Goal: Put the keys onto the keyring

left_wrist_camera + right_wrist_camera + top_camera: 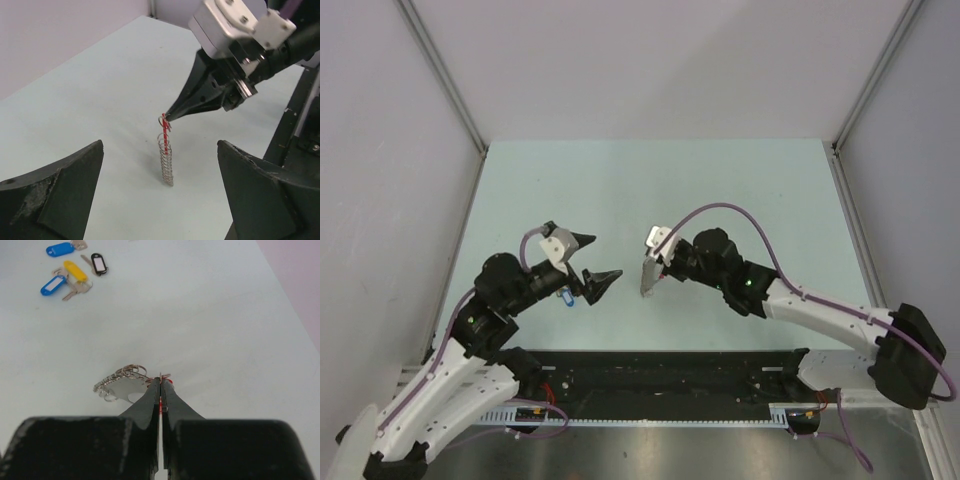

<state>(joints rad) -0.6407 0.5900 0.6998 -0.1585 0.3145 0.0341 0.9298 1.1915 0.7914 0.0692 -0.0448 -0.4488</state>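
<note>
- Broadly, the pale table (720, 190) carries the whole scene, with the left arm (470, 340) and the right arm (820, 310) both reaching in towards its middle.
- Next, the left gripper (606, 258) stands spread wide with nothing between its fingers. It faces the other arm's tips across a short gap.
- Then the right gripper (160, 385) is clenched tight, pinching the keyring (165, 160) at its top end where the red band shows.
- From that pinch the keyring hangs with its long axis upright and the grey coiled strip downward. It sits straight ahead of the released left fingers and midway between them. Whether its lower end touches the table I cannot tell.
- Lastly, the keys (75, 271) lie loose on the table in a small cluster of blue, yellow and black heads, well apart from the keyring. In the top view one blue-headed key (566, 297) peeps out just beside the left wrist.
- My judgement: the left arm is the nearer one and free to fetch a key, and it would have to turn back and down towards its own side.
</note>
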